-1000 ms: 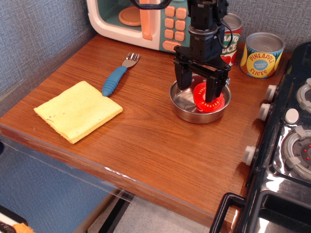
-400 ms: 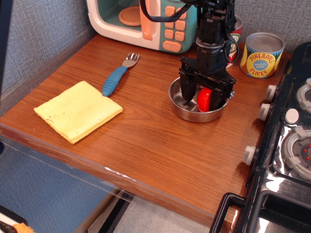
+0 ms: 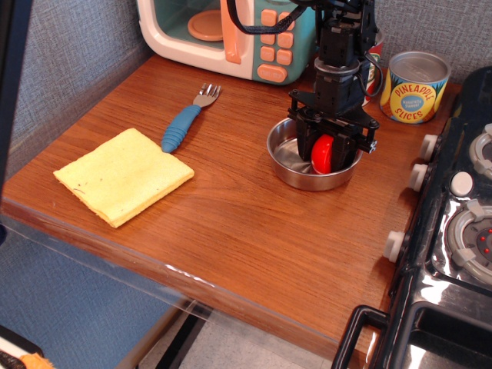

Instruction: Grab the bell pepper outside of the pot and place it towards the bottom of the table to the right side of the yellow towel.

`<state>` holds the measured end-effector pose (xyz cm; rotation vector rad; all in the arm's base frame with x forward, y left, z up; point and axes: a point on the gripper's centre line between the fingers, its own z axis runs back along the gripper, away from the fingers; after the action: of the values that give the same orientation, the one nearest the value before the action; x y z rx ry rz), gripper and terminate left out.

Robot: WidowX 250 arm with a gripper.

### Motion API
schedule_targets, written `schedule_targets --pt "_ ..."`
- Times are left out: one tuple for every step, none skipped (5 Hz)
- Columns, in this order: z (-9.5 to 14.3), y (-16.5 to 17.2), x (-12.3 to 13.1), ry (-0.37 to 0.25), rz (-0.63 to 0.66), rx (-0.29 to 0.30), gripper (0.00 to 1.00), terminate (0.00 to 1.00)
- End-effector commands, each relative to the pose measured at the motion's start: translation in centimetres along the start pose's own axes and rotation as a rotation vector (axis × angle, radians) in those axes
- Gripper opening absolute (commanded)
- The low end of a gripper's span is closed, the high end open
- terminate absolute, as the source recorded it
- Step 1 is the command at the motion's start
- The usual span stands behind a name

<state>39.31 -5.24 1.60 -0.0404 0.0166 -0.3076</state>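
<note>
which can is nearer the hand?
The red tomato sauce can, mostly hidden behind the arm; the yellow pineapple slices can stands farther right of the hand.

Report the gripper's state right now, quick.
Gripper: closed on the red bell pepper, down inside the pot.

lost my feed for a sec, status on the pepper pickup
End effector shut on bell pepper, over the pot. Yellow towel lies left. Table path shows no obstacle.

Table (image 3: 254,231): towel (image 3: 123,175), fork (image 3: 187,119), pot (image 3: 296,165)
</note>
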Motion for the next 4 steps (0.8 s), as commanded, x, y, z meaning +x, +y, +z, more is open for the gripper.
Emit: schedule_targets --pt "6.1 0.6 0.6 -0.18 -0.001 -0.051 0.0 0.0" --pt "9.2 0.4 -1.0 -0.276 -0.028 -0.053 0.0 0.0" --pt "9.7 1.6 -3.7 -0.286 -0.01 -0.037 0.0 0.0" --pt "8.1 3.2 -7.0 -0.209 0.001 0.002 0.0 0.0"
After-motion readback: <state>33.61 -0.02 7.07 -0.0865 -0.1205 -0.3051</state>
